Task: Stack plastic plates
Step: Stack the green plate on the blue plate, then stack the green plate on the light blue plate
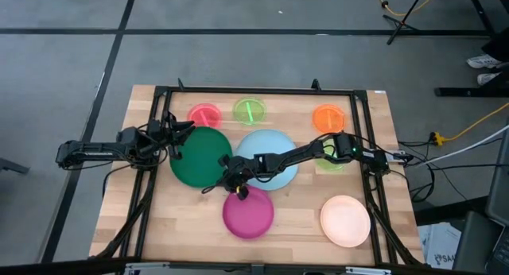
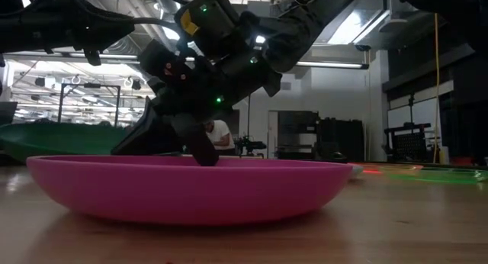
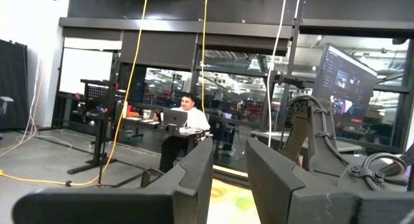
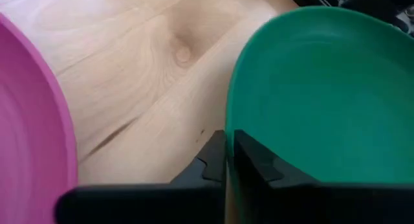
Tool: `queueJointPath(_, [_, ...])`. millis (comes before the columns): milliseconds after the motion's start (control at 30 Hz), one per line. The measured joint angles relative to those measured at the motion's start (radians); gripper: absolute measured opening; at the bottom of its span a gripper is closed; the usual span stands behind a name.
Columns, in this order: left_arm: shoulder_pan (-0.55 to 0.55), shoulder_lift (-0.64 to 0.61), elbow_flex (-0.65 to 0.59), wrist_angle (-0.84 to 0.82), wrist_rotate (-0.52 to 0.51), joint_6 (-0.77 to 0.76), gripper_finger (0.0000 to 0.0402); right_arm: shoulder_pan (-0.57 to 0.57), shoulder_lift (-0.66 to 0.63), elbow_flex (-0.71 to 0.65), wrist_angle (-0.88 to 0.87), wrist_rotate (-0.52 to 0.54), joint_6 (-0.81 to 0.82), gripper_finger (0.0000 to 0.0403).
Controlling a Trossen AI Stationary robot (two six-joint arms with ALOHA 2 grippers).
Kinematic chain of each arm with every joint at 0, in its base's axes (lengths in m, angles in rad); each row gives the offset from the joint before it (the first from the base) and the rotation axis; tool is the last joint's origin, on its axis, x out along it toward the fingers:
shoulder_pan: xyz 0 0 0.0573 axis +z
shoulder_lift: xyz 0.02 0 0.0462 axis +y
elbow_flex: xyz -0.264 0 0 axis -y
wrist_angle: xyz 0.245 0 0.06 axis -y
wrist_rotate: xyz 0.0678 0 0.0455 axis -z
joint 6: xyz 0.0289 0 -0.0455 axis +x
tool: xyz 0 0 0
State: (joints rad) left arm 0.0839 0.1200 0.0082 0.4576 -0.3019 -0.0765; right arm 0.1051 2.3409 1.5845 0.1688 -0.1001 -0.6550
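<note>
A wooden tabletop (image 1: 302,219) on a grey floor carries everything, with a workshop behind it where a person (image 3: 187,120) sits at a laptop. From my seat, the right tool (image 1: 231,178) sits at the centre of the tabletop, its fingers pressed together on the rim of the green plate (image 1: 199,156); the right wrist view shows that rim pinched between them, with the magenta plate (image 1: 248,213) just beside. I judge the step in hand to be the pick-up of the green plate, grip made but the plate not yet carried anywhere. The blue plate (image 1: 270,152) lies touching or slightly under the green one's edge; I cannot tell which. The peach plate (image 1: 345,220) lies well apart, near the right front corner. The small plates lie along the far edge: pink-red (image 1: 204,114), neon green (image 1: 249,110) and orange (image 1: 328,118), with a second neon green (image 1: 331,162) in front of the orange one, partly under the right arm. No stack exists yet, so the task looks barely begun. Next I would need to lift the green plate clear without it pivoting in the thin rim grip, then set it centred on another large plate, probably magenta or blue. The left tool (image 1: 176,132) waits at the green plate's far left edge, fingers spread and holding nothing, in its wrist view. I can read no brand, label or writing beyond a few letters on something white beside the table.
</note>
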Motion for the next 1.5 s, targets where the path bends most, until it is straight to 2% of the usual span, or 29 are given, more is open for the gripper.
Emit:
queueJointPath(200, [0.0, 0.0, 0.0, 0.0, 0.0, -0.002, 0.0086, 0.0, 0.0, 0.0, 0.01, 0.003, 0.002, 0.0088])
queueJointPath(333, [0.0, 0.0, 0.0, 0.0, 0.0, -0.002, 0.0086, -0.002, 0.001, 0.0, 0.014, 0.048, 0.034, 0.0122])
queueJointPath(600, [0.0, 0.0, 0.0, 0.0, -0.001, -0.002, 0.0086, -0.036, 0.002, 0.0, -0.015, 0.05, 0.113, 0.0138])
queueJointPath(767, [0.0, 0.0, 0.0, 0.0, -0.001, -0.002, 0.0086, -0.033, 0.002, 0.0, -0.016, 0.037, 0.098, 0.0112])
queueJointPath(1033, [0.0, 0.0, 0.0, 0.0, -0.001, -0.002, 0.0086, -0.032, 0.002, 0.0, 0.005, 0.029, 0.079, 0.001])
queueJointPath(1267, [0.0, 0.0, 0.0, 0.0, 0.0, -0.002, 0.0086, -0.018, -0.015, 0.0, 0.007, 0.044, 0.037, 0.0008])
queueJointPath(1500, [0.0, 0.0, 0.0, 0.0, 0.007, -0.002, 0.0086, -0.011, -0.12, 0.0, -0.064, 0.067, 0.035, 0.0003])
